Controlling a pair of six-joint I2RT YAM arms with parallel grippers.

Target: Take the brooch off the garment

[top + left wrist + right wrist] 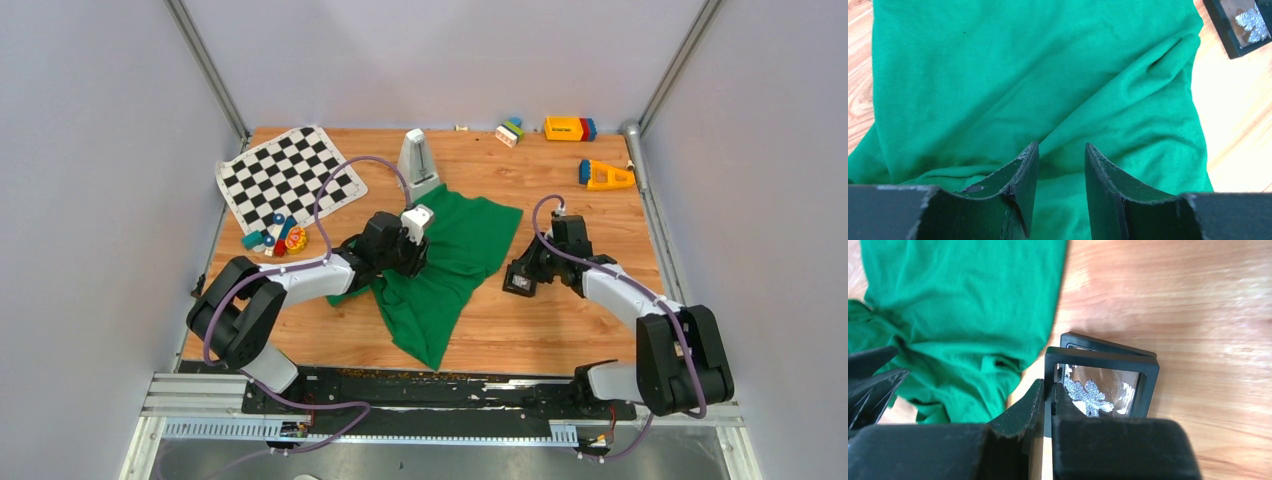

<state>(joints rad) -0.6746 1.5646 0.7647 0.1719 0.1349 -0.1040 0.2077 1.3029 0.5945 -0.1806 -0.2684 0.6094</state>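
Pinching the black border of the brooch point(1089, 396), a silvery glittering piece in a square frame, the right gripper point(1048, 390) is clamping it between closed fingers. The brooch is sitting tilted on the wooden table point(1198, 315), just beside the green garment point(455, 250) and off the cloth. The left gripper point(1061, 156) is hovering over the garment, jaws apart, gripping nothing.
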